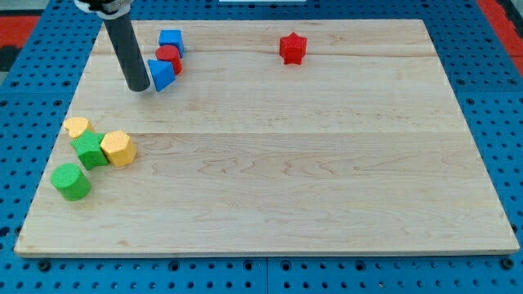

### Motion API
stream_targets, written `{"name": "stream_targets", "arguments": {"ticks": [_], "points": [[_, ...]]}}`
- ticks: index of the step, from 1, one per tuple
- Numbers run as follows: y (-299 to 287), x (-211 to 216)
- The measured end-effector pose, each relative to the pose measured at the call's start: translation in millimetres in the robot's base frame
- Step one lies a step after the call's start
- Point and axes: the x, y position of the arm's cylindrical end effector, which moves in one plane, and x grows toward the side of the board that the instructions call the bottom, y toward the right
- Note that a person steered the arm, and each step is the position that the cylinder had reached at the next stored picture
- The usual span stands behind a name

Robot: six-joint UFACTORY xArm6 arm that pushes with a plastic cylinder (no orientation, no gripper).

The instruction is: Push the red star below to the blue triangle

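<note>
Board point(270, 180): one, pale wood, resting on a blue pegboard surface point(24, 73); it holds all eight blocks listed below.

Rod point(122, 45): one, dark and straight, coming down from the view's top near the board's top left corner. It has no jaws and holds nothing. My tip point(138, 87) rests on the board just to the view's left of the blue triangle, touching it or very nearly; which, I cannot tell.

Blocks, eight in all:

Green, two. A green cylinder point(71, 181) near the left edge, toward the bottom left corner. A green block point(89, 151) of unclear shape just above it.

Yellow, two. A yellow hexagon point(118, 149) touching the green block on the view's right. A yellow block point(78, 126), shape unclear, touching the green block at its top left.

Red, two. A red star point(292, 48) alone near the top edge, right of centre, well apart from the top left cluster. A red block point(169, 59), shape unclear, in that cluster.

Blue, two. A blue cube point(171, 39) near the top edge, touching the red block from above. A blue triangle point(161, 74) touching the red block from below.
</note>
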Motion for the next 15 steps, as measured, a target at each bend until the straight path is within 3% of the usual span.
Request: {"name": "stream_targets", "arguments": {"ticks": [1, 2, 4, 5, 6, 7, 10, 12, 15], "points": [[15.1, 30.4], [82.1, 49.5], [274.6, -32.4], [290.6, -85.6], [244.1, -104.8], [181.4, -88.3], [119.9, -101.2], [111.5, -62.8], [132.7, -105.7]]}}
